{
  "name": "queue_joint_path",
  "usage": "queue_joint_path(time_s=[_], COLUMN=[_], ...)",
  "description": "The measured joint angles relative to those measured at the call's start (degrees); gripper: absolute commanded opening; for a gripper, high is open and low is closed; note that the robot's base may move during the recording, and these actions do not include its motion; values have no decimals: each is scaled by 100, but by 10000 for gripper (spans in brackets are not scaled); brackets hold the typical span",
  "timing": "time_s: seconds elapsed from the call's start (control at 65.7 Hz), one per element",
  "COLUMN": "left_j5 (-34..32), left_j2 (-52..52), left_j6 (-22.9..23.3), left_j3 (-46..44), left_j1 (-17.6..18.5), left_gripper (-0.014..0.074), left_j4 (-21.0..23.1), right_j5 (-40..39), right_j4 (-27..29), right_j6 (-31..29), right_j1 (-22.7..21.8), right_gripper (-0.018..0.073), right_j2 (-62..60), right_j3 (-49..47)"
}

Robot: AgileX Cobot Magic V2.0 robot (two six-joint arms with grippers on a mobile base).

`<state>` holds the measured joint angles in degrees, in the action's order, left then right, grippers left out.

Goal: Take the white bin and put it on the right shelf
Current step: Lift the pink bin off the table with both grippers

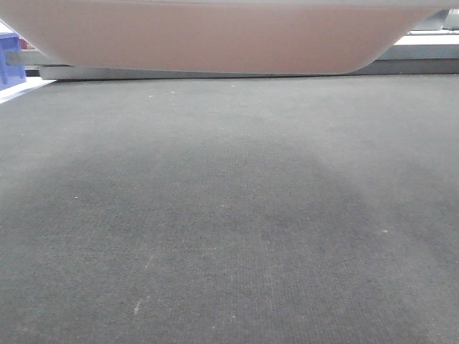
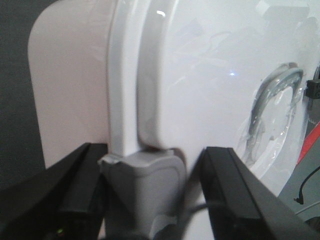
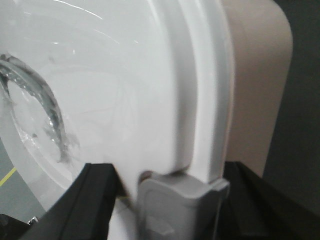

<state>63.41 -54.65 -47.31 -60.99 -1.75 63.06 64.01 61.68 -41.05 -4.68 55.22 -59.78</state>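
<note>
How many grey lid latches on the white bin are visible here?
2. One latch sits inside the left gripper, at one end of the white bin; the other latch sits inside the right gripper, at the opposite end. More may be hidden.

dark grey tabletop [image 1: 229, 215]: matte, fine woven texture, fills most of the front view; a few pale specks scattered across it. the pinkish underside of the white bin [image 1: 215, 36] shows above the far edge, contact with the top not discernible. blue bin [image 1: 10, 61] at far left, beyond the edge.
</note>
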Motion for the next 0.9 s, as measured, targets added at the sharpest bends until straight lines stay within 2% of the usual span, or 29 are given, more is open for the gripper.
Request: queue_joint_path(time_s=[0.898], left_j5=[-82], left_j2=[0], left_j6=[21], left_j3=[-9], left_j1=[0], left_gripper=[248], left_j4=[-58], right_j5=[-140], right_j4=[330], right_j6=[-142], right_j1=[0], right_gripper=[382], right_j2=[0], right_j3=[0])
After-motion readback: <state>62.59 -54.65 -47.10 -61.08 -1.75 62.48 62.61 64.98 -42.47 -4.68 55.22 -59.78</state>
